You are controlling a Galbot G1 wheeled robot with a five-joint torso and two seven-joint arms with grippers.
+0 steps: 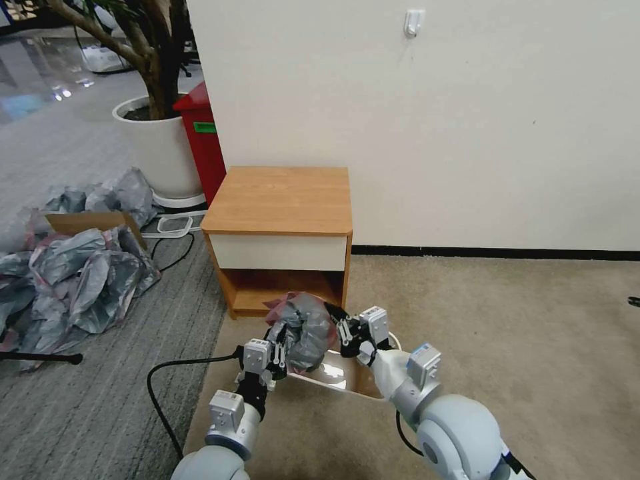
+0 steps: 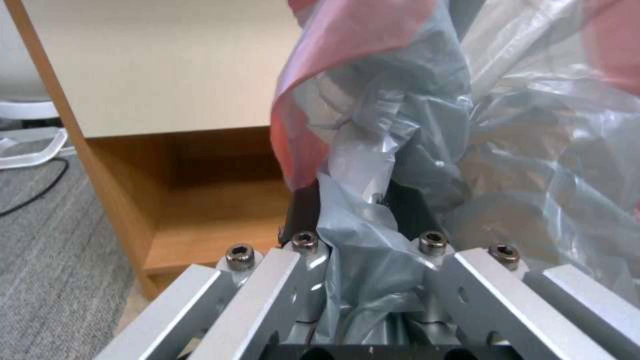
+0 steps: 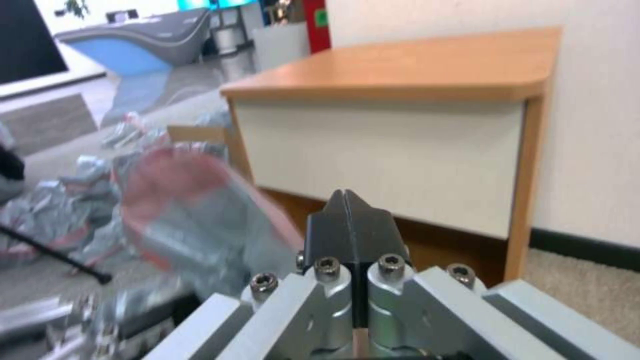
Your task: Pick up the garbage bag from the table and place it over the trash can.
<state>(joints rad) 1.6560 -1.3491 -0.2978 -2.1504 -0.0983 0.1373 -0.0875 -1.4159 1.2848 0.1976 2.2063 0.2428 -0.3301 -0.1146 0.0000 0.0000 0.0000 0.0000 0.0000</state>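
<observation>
Left tool (image 2: 353, 215) grasping garbage bag (image 1: 307, 330) above trash can (image 1: 347, 380); right tool (image 3: 347, 220) clenched beside; table (image 1: 280, 200) behind

Trash can (image 1: 347, 380) seemingly mostly hidden.

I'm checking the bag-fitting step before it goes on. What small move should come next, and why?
Probably the right gripper should take the garbage bag rim. The left gripper alone pinches the bag, bunched above the trash can, while the right one is shut on nothing beside it.

Several garbage bags (image 1: 305, 331), one table (image 1: 280, 200), one trash can (image 1: 347, 379).
</observation>
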